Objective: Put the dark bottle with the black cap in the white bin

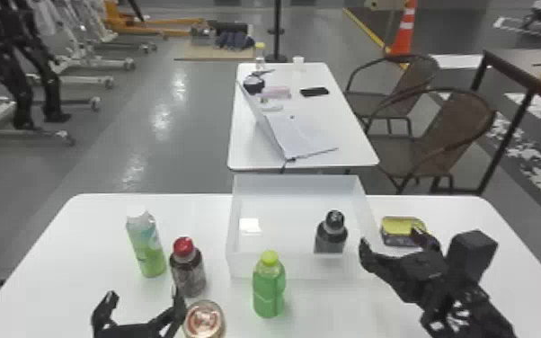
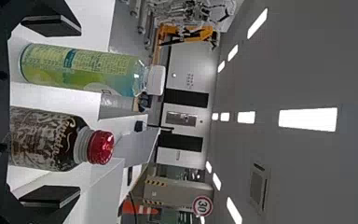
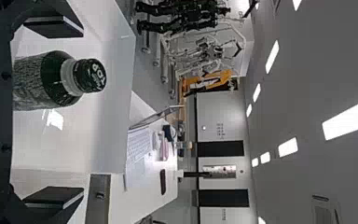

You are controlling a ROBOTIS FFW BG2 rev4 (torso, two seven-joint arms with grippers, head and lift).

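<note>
Dark bottle [image 1: 330,234] in bin [image 1: 296,185], right gripper [image 1: 389,237] near, wide open

Just beyond the left side of the right gripper [image 1: 389,238], the near wall of the white bin [image 1: 278,266] hides the foot of the dark bottle [image 1: 330,238]. One fingertip covers a corner of the yellow-topped tin [image 1: 395,224]. Just right of the left gripper [image 1: 144,294], the bottom edge cuts off the can [image 1: 203,320]. Far ahead of both grippers, the small things around the laptop [image 1: 303,135] are too blurred to name.
</note>
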